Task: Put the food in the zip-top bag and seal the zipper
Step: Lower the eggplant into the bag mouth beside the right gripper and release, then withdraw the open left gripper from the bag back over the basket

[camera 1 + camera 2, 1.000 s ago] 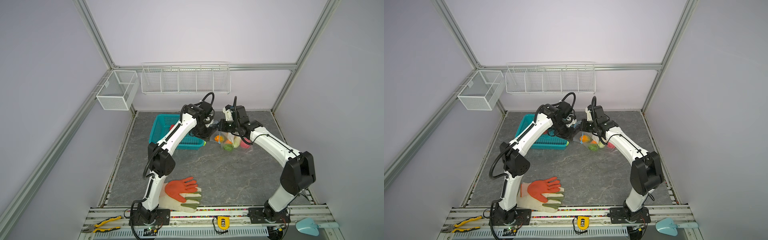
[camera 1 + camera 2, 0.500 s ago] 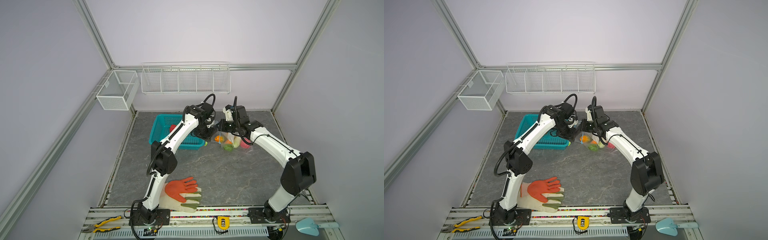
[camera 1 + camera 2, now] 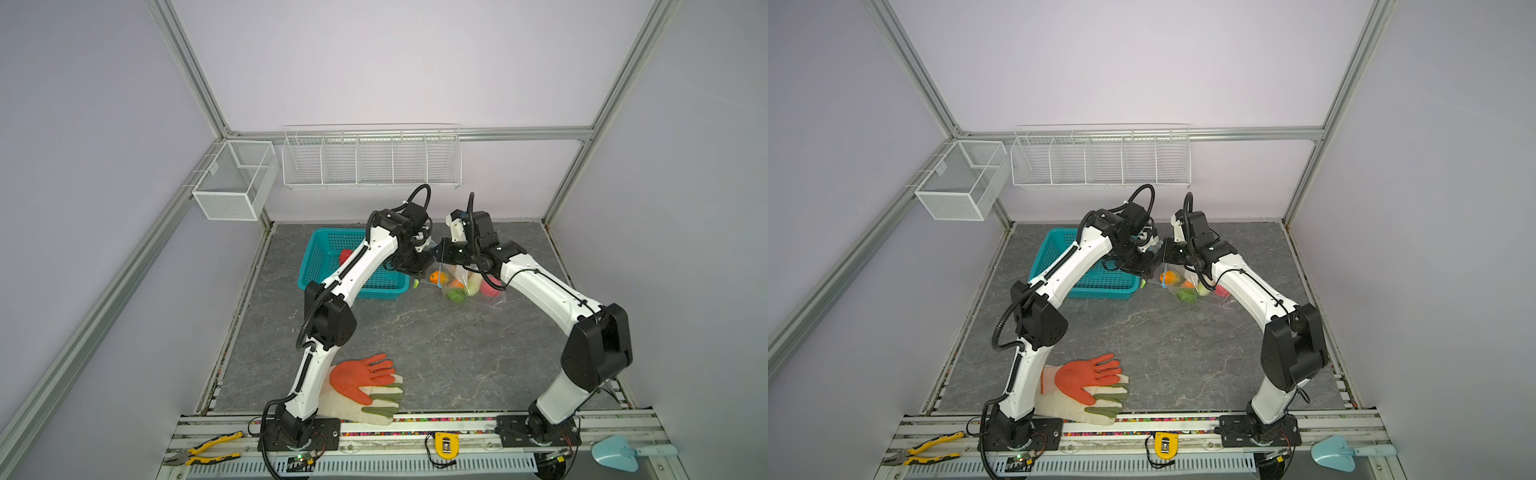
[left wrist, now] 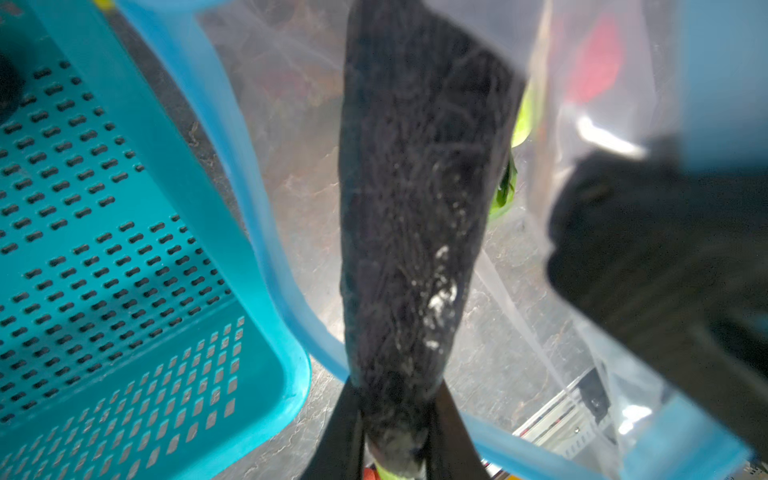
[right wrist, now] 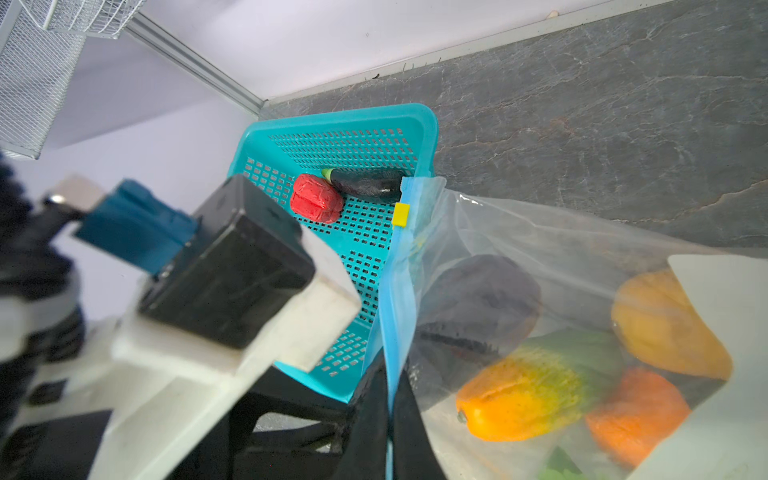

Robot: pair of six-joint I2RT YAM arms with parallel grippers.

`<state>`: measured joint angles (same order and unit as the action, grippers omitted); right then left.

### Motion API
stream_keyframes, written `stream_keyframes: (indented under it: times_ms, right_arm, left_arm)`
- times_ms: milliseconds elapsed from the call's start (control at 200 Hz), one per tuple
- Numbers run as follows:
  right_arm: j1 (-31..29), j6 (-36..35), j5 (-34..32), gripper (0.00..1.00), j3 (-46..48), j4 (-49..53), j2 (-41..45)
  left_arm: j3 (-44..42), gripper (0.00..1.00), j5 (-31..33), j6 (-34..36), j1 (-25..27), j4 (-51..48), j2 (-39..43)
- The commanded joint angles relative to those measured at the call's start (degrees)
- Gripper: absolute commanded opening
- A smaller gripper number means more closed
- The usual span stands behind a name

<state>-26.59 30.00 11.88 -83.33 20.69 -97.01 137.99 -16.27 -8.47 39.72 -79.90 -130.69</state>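
Left wrist view: left gripper [image 4: 395, 415] grips the eggplant [image 4: 415, 187], pointing lengthwise into the bag [image 4: 532, 324]. Right gripper [image 5: 390, 415] pinches the zipper [image 5: 399, 291].

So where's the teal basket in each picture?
In both top views: teal basket back left on the table, partly behind the left arm.
Left wrist: basket beside the gripped eggplant.
Right wrist: basket beyond the zipper, holding a red pepper.
Shared landmark: the zip-top bag.
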Motion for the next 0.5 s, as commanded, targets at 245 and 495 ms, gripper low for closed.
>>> stream_keyframes:
  times_ms: [245,495]
  right_arm:
    - [0.2,-0.1,0.9,0.07,0.4,-0.8,0.8]
    - [0.2,-0.3,0.9,0.07,0.4,-0.7,0.8]
  left_arm:
    - [3.8,0.31,-1.4,-0.1,-0.5,-1.7,-3.0]
    - [3.8,0.35,-1.7,-0.2,-0.9,-1.7,-2.7]
